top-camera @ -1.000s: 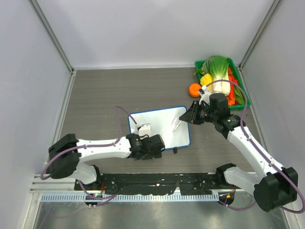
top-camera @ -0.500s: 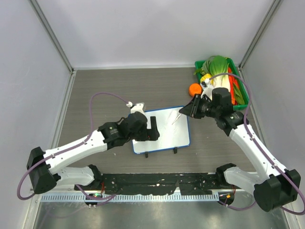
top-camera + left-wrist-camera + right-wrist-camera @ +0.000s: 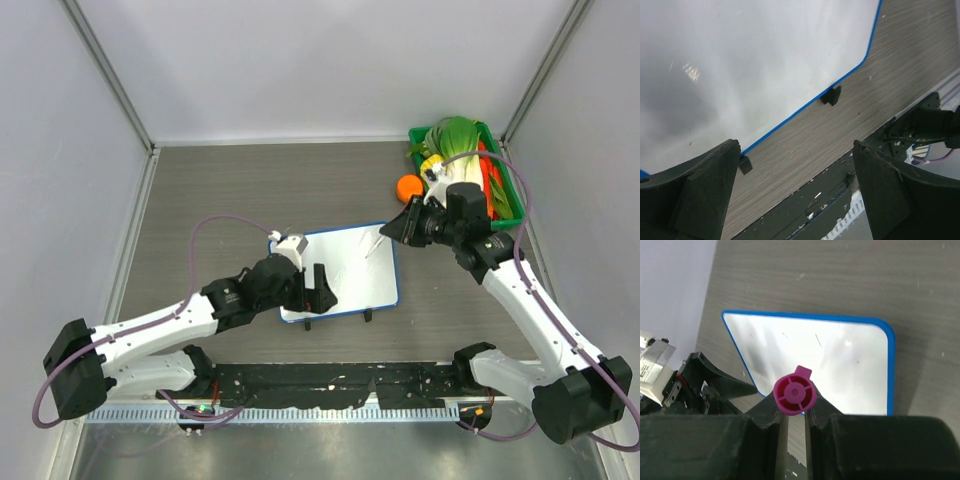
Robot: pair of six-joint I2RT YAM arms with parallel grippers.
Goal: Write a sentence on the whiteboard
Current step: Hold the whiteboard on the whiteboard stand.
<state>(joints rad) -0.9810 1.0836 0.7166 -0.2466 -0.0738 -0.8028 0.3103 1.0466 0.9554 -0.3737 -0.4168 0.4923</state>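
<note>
The whiteboard point(image 3: 350, 265) lies flat on the table, blue-framed, and its surface is blank; no sentence shows on it. My left gripper point(image 3: 320, 288) is open and empty over the board's near left edge. In the left wrist view the board point(image 3: 765, 65) fills the top, with its two black feet point(image 3: 830, 95) at the near edge, between my spread fingers point(image 3: 705, 192). My right gripper point(image 3: 405, 228) is shut on a marker point(image 3: 372, 243), held above the board's far right corner. The right wrist view shows the marker's magenta end point(image 3: 794, 395) over the board point(image 3: 840, 360).
A green basket point(image 3: 509, 180) of vegetables stands at the back right, with an orange point(image 3: 408, 187) beside it. The black base rail point(image 3: 330, 380) runs along the near edge. Grey walls enclose the table on three sides.
My left arm rose a little, staying over the board's near left edge. My right gripper lifted the marker slightly toward the far right corner.
</note>
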